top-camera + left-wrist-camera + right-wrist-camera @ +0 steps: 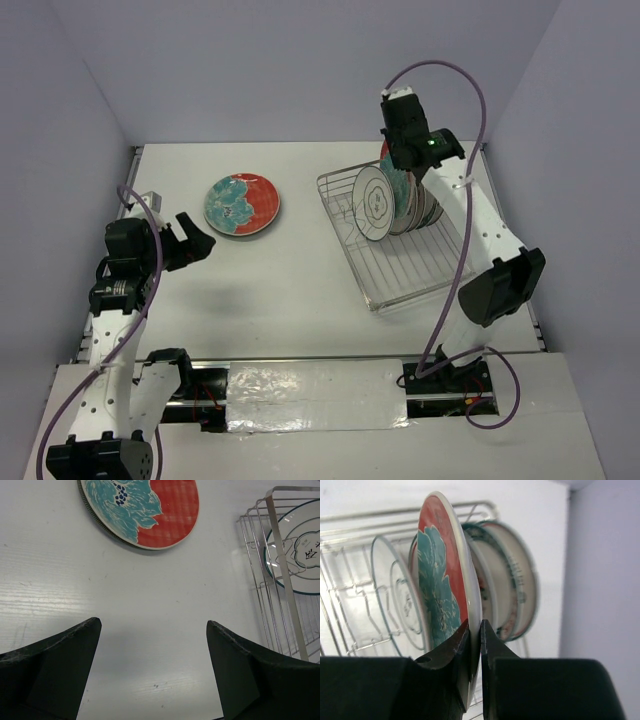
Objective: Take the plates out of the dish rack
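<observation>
The silver wire dish rack stands at the right of the table with several plates upright in it. My right gripper is above the rack's far end, shut on the rim of a red plate with a teal flower, which stands upright among the others. White plates with dark rims stand behind it, and another white plate stands in front. A second red flower plate lies flat on the table, left of the rack. My left gripper is open and empty, over the table near that flat plate.
The rack's far left corner and its front white plate show at the right of the left wrist view. Grey walls close in the table at the back and both sides. Bare white table lies between the arms.
</observation>
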### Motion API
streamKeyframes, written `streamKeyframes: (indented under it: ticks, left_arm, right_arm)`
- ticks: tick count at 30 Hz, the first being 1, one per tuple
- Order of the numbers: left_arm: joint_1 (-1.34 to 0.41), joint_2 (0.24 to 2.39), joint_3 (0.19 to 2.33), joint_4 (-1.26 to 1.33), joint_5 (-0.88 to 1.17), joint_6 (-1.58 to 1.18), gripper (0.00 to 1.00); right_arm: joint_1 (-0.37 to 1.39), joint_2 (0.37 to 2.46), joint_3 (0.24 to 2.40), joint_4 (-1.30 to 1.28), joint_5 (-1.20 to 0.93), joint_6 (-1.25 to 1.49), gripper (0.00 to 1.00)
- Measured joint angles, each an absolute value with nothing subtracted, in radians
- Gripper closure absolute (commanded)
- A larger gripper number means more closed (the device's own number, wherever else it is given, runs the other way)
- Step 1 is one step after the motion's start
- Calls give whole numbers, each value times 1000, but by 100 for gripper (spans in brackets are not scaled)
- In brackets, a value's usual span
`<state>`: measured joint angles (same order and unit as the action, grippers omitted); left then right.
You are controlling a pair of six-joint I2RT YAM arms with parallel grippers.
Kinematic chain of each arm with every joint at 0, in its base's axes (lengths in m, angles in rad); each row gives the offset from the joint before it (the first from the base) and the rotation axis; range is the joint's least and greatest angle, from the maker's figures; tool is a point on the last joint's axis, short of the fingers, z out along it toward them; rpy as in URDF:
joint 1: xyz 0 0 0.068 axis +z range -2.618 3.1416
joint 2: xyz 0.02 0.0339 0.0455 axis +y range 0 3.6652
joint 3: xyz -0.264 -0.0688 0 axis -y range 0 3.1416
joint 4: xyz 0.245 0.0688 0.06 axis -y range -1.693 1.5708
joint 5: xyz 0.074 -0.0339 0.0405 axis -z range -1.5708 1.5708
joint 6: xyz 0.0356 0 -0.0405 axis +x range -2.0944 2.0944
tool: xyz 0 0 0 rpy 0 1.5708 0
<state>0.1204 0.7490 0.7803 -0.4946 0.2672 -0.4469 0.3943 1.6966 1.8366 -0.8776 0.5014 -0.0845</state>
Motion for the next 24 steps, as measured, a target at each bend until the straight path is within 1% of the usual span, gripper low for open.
streamKeyframes:
  ticks: [5, 10, 12, 14, 17, 20, 22, 24]
  left_arm:
    - [116, 747, 780, -494, 268, -447, 0]
    - [115, 748, 780, -494, 285, -446, 0]
    - [115, 748, 781, -488, 337, -447, 0]
    - [115, 741, 780, -452, 425, -458, 0]
    - [115, 701, 773, -299, 614, -527, 0]
    - [114, 642, 773, -128, 759, -602, 0]
    - [114, 622, 794, -101, 805, -613, 0]
    - [112, 628, 844, -110, 838, -607, 1]
  right_arm:
    - [411, 1671, 2008, -942, 601, -100, 100]
    - [485, 1644, 2187, -1003, 775, -142, 100]
    - [546, 1610, 2212, -1002, 833, -156, 100]
    - [616, 1555, 2213, -1012, 830, -150, 100]
    - [664, 1455, 2183, -1023, 649, -93, 100]
    - [655, 1287, 2003, -949, 373, -12, 100]
    - [633, 1201, 1893, -921, 181, 26, 100]
    - [610, 1161, 1806, -898, 6, 67, 100]
